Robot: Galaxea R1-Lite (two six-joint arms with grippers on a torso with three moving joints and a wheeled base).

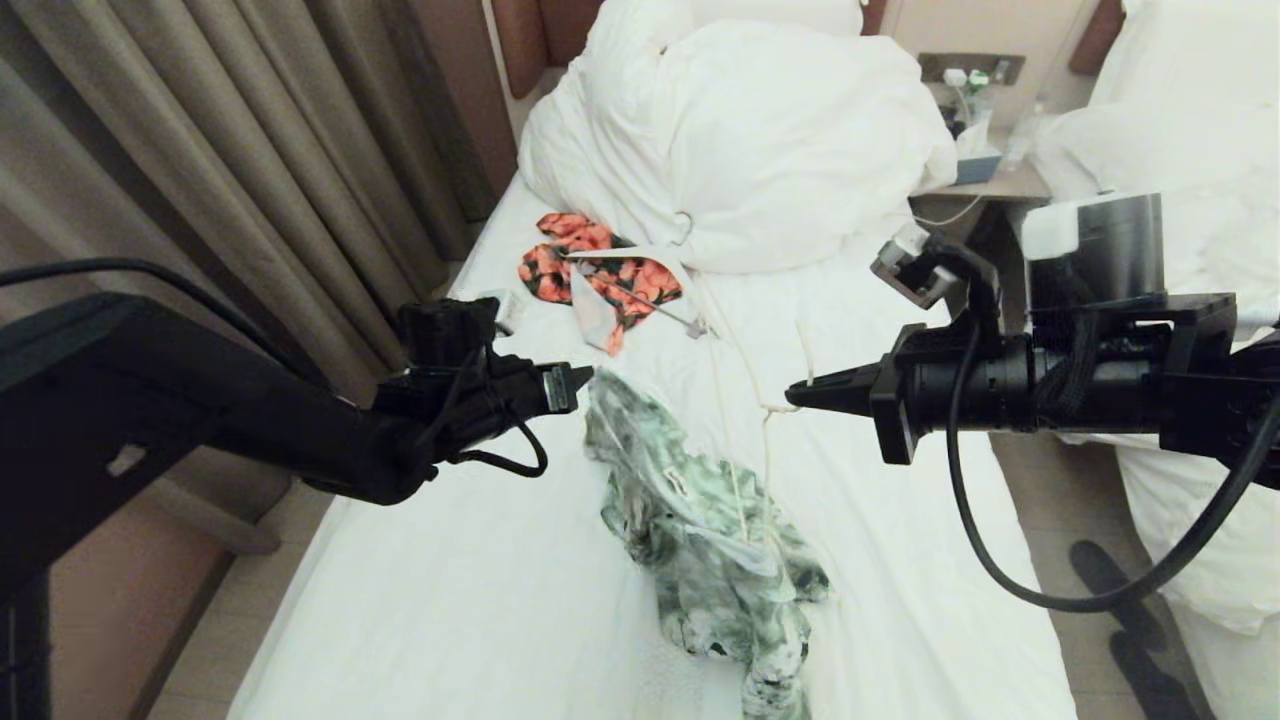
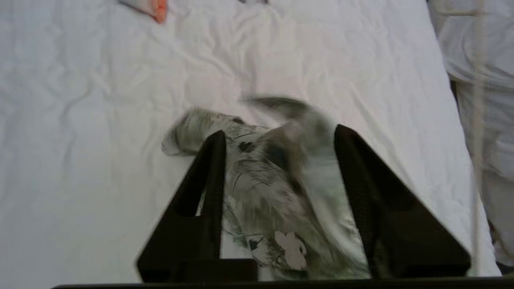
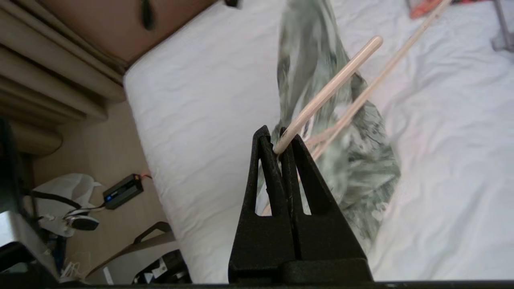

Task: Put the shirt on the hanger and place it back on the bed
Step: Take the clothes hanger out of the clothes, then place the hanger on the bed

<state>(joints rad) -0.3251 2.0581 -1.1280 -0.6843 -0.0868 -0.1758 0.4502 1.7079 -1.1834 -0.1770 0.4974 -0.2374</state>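
Observation:
The green-and-white floral shirt (image 1: 700, 510) hangs in a crumpled strip from beside my left gripper (image 1: 583, 382) down onto the bed (image 1: 450, 560). In the left wrist view that gripper (image 2: 279, 131) is open, and the blurred shirt (image 2: 265, 188) sits loose between and below its spread fingers. My right gripper (image 1: 797, 397) is higher than the left, a short way across the shirt. It is shut (image 3: 277, 134) on one cream rod of the hanger (image 3: 333, 86). The hanger's thin wires (image 1: 767, 450) run down over the shirt (image 3: 361, 160).
An orange-and-black garment (image 1: 610, 275) and a clip hanger (image 1: 665, 312) lie farther up the sheet, below the bulky duvet (image 1: 790, 140). Curtains (image 1: 200, 150) close the left side. A nightstand (image 1: 990, 175) and a second bed (image 1: 1200, 150) stand on the right.

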